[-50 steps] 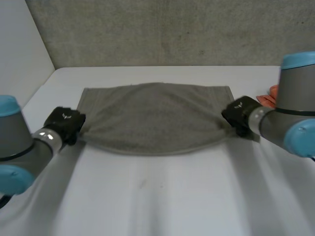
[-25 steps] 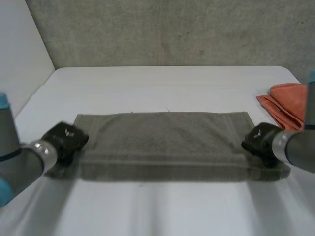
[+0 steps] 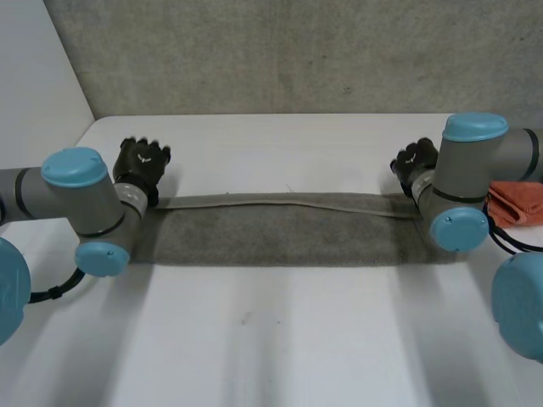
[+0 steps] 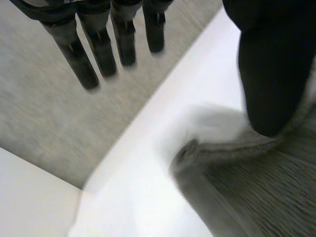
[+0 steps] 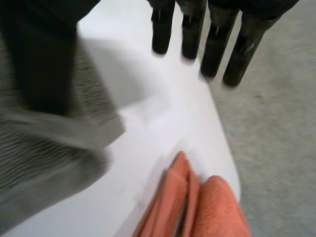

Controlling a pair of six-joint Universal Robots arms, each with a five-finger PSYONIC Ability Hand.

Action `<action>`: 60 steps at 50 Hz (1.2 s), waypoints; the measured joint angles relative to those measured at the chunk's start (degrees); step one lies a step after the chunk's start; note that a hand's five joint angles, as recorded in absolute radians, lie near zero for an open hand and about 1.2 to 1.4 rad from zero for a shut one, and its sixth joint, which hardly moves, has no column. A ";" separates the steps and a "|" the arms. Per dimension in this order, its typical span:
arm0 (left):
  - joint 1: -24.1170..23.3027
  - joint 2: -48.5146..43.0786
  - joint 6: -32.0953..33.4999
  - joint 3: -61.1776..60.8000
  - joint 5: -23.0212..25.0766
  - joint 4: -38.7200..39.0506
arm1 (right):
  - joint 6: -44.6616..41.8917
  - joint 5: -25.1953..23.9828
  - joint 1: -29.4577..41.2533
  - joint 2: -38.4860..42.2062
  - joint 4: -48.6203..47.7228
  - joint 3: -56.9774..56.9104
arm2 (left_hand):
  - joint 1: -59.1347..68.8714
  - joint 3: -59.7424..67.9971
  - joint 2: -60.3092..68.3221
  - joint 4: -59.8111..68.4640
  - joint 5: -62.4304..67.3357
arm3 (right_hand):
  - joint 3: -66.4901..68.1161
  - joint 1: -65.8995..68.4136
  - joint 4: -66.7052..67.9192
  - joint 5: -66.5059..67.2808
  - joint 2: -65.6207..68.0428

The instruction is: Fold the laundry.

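Observation:
A grey towel (image 3: 280, 225) lies folded in a long narrow strip across the middle of the white table (image 3: 280, 339). My left hand (image 3: 142, 163) is at the strip's far left corner. In the left wrist view its fingers (image 4: 101, 44) are straight and spread away from the thumb, which hovers over the towel corner (image 4: 237, 148). My right hand (image 3: 416, 161) is at the far right corner. Its fingers (image 5: 212, 39) are also straight, its thumb stands over the towel end (image 5: 44, 168), and it is open.
A folded orange cloth (image 3: 519, 202) lies at the table's right edge, just beyond my right arm, and it appears close to the towel end as the orange cloth (image 5: 197, 207). A grey wall runs behind the table.
Both hands carried the towel's held edge away from me and laid it down, leaving a narrow folded strip. Both hands have opened and let go of the cloth.

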 measured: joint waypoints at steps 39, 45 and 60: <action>0.72 32.52 -8.83 -40.50 5.94 4.78 | 21.49 -17.44 -11.37 -39.63 -3.78 55.19 | -3.06 -7.49 -7.33 -7.20 -6.07 | -8.29 -3.40 -7.88 -8.07 -6.82; 1.05 32.31 -14.14 -41.79 6.79 4.80 | 21.75 -20.93 -13.22 -38.40 -12.53 61.99 | -3.06 -7.49 -7.33 -7.20 -6.07 | -0.56 2.16 -1.25 -2.15 0.55; 1.15 31.59 -14.82 -41.48 6.64 4.80 | 21.21 -19.52 -14.25 -27.98 -21.68 59.24 | -3.06 -7.49 -7.33 -7.20 -6.07 | 46.36 39.49 46.11 43.69 47.41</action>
